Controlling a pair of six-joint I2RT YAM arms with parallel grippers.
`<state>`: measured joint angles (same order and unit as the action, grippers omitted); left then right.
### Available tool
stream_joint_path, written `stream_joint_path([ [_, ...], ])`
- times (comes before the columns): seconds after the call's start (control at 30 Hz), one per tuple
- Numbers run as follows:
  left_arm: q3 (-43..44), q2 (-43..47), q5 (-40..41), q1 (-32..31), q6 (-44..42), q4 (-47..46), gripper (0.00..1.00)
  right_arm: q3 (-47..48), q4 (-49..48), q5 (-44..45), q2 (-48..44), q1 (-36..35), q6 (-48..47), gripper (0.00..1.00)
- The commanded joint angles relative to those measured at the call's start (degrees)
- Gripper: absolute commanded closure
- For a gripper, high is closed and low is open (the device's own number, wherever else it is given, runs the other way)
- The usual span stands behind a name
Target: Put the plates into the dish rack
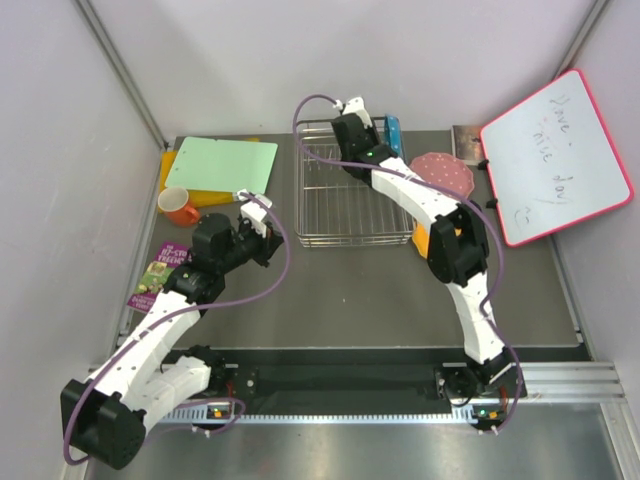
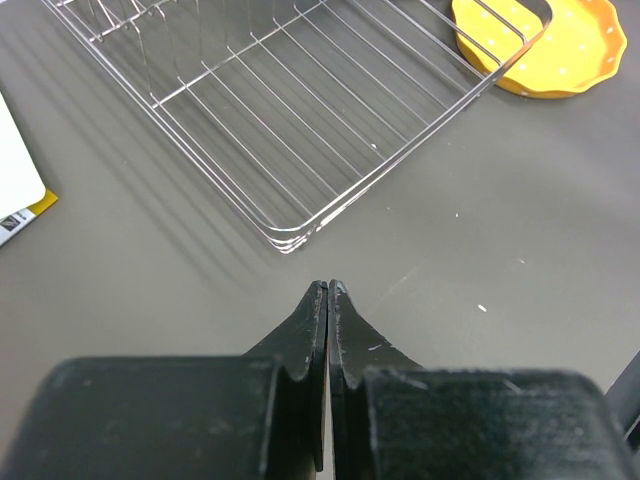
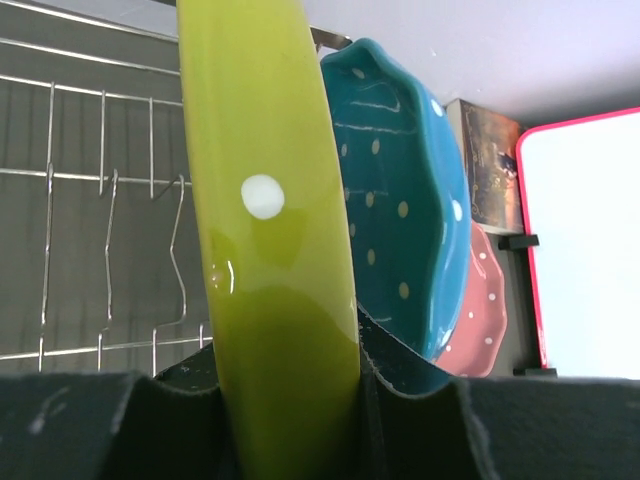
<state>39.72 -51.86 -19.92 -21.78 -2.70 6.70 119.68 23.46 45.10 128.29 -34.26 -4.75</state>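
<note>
Above the dish rack, far end, right gripper clamps yellow-green plate upright; left gripper closed.

Top view: fixed, high above the near edge, looking down on the tabletop. Left wrist view: low, close, past its fingers toward a corner of the dish rack and the yellow plate. Right wrist view: close, partly blocked by a yellow-green plate; rack dividers behind, probably the far end. All share the rack.
</note>
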Motion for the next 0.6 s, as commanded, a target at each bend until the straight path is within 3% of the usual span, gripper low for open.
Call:
stream_joint_path([
  [0.0,0.0,1.1,-0.6,0.2,-0.1,-0.7,0.99,4.2,-4.6,1.5,0.0,0.4,2.6,1.00],
  [0.33,0.8,-1.8,-1.3,0.2,-0.2,-0.5,0.99,4.8,-3.4,0.4,3.1,2.4,4.1,1.00],
  [0.43,1.1,-2.3,-0.6,0.2,-0.5,-0.9,0.99,5.1,-4.3,0.2,2.1,2.4,2.6,0.74],
  [0.47,1.1,-2.4,-0.5,0.2,-0.5,-1.0,0.98,5.5,-4.7,-0.4,1.5,2.4,1.9,0.59],
  [0.57,1.2,-2.3,-0.5,0.2,-0.6,-1.1,0.98,6.1,-5.0,-1.3,-1.3,2.4,2.1,0.49],
])
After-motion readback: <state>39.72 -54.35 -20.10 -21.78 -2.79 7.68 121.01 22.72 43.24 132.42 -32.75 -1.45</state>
